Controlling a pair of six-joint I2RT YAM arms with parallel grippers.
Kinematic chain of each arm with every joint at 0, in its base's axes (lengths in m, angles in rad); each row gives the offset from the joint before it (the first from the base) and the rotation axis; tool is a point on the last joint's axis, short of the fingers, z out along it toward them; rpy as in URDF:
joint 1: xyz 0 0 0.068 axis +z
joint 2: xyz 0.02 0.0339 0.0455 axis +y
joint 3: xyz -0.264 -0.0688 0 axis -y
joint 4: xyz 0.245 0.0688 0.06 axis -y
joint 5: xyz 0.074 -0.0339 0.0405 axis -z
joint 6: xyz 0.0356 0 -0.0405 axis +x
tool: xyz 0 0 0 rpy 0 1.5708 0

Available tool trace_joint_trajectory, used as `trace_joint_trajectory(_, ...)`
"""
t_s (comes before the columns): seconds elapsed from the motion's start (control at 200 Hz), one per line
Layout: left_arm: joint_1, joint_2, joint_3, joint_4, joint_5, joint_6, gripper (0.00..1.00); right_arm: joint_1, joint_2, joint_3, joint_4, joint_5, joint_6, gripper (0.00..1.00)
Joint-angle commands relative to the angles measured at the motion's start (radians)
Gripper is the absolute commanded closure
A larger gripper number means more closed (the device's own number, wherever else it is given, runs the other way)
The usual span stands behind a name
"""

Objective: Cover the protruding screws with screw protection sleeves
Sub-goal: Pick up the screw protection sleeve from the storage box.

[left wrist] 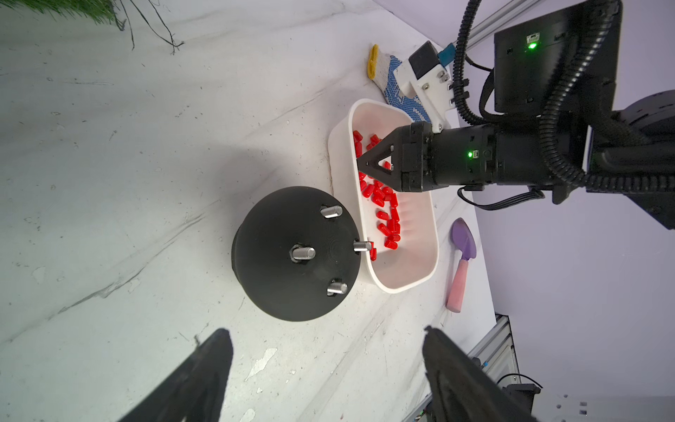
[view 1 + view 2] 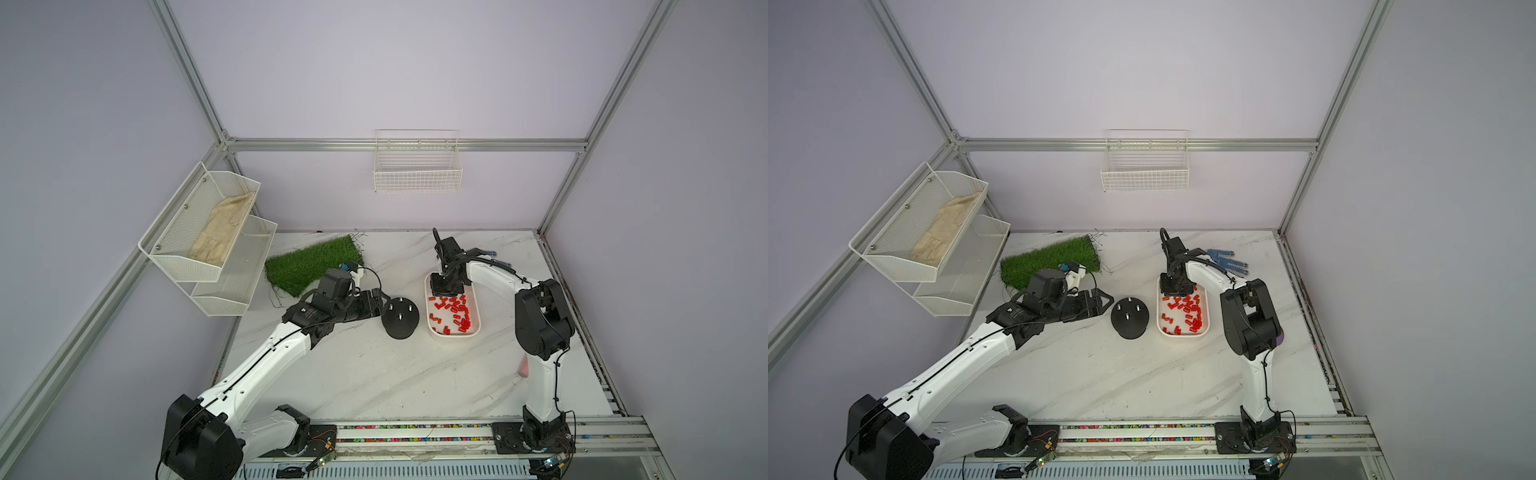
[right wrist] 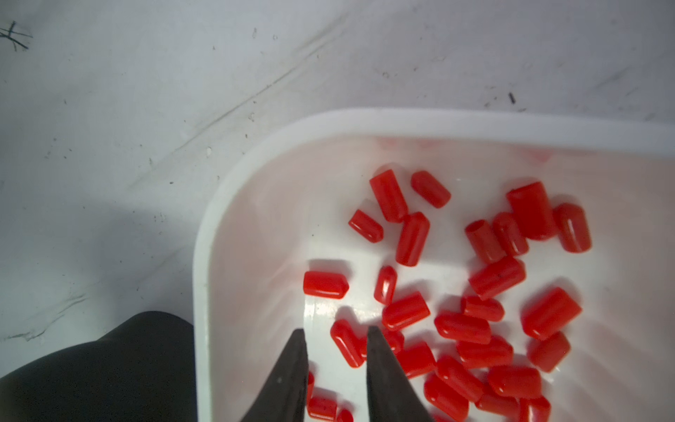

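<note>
Found L gripper (image 1: 325,330) jaws wide open, empty, nr black round dome base (image 1: 277,234); four silvery upright screws (image 1: 304,253) bare | R gripper (image 3: 334,330) jaws narrowly apart, nothing clamped, over tiny red plastic sleeves (image 3: 462,327) in white tray (image 3: 401,120) | judged risk: crowding → skewed/double pick

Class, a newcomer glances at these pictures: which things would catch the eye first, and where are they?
The bright red sleeves strike first, scattered in a white tray on the marble table, the right pincer poised among them. Just beside the tray stands a black dome base with four bare silvery screws; a green turf patch lies farther back.
</note>
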Motion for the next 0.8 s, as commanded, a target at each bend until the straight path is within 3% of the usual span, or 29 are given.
trace_joint_trajectory(0.0, -0.005, -0.006, 0.032, 0.007, -0.005, -0.018, 0.17, 0.006, 0.024, 0.027, -0.048, -0.015, -0.040, 0.68)
trace_joint_trajectory(0.575, -0.005, -0.004, 0.013, 0.002, -0.017, -0.019, 0.17, 0.022, 0.089, 0.047, -0.057, -0.020, -0.053, 0.69)
trace_joint_trajectory(0.795, -0.006, -0.004, 0.009, 0.002, -0.020, -0.022, 0.17, 0.023, 0.066, 0.018, -0.063, 0.000, -0.060, 0.65)
